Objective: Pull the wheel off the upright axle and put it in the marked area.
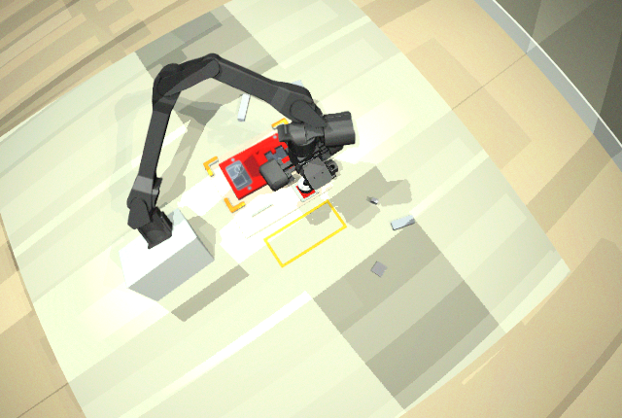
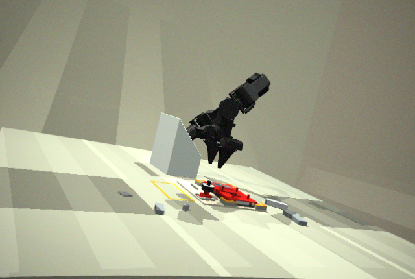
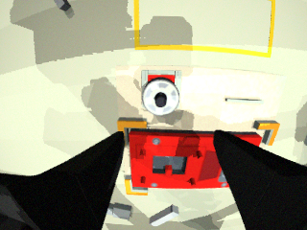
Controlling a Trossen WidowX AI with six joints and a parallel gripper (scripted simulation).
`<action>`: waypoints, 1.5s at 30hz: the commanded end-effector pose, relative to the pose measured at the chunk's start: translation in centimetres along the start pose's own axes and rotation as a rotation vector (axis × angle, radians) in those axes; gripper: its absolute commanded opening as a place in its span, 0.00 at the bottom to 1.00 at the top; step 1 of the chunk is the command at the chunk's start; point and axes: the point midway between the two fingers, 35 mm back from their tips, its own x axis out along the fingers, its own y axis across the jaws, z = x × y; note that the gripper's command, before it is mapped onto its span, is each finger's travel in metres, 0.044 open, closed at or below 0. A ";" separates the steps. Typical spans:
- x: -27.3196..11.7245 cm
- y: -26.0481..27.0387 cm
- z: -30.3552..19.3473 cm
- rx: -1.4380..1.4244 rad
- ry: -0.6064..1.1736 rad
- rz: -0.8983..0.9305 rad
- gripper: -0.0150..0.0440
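"Fingers of our black parallel-jaw gripper [image 1: 301, 180] [image 2: 214, 165] [image 3: 169, 134] stand apart, with nothing between them, pointing down above the work. Where is our wheel?"

"We have the small round wheel, white-faced with a black centre [image 1: 303, 185] [image 2: 207, 187] [image 3: 161, 97], on its upright black axle [image 2: 209, 181] [image 3: 160, 100], over a red base. The fingertips are well above it, not touching."

"And what lies next to that?"

"Just beside the wheel we see a flat red rectangular plate [image 1: 255, 172] [image 2: 234, 194] [image 3: 144, 165] with short red pegs and a grey recess, and orange corner brackets [image 1: 233, 204] [image 2: 227, 201] [image 3: 136, 124] around it."

"Our marked area?"

"The yellow-outlined rectangle [image 1: 273, 251] [image 2: 172, 198] [image 3: 203, 49] is on the pale table [image 1: 251, 332] [image 2: 127, 252] [image 3: 29, 91], on the wheel's other side from the plate. Our wheel is outside it."

"Farther out?"

"A pale grey block with a sloping side [image 1: 170, 272] [image 2: 161, 148] is by the foot of our black arm [image 1: 156, 137] [image 2: 229, 108]."
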 end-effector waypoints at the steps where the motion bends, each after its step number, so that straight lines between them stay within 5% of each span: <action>1: 0.1 -0.4 0.3 0.026 0.000 -0.016 0.76; 12: 0.5 0.5 1.1 0.026 0.000 -0.015 0.76; 21: 7.0 0.4 0.9 0.026 0.003 -0.015 0.76; 26: 7.6 0.3 0.8 0.025 0.004 -0.015 0.76; 29: 7.4 0.4 0.6 0.013 -0.003 -0.026 0.63; 38: 7.4 0.4 0.6 0.013 -0.003 -0.026 0.53; 45: 7.3 0.4 0.6 0.014 -0.003 -0.026 0.25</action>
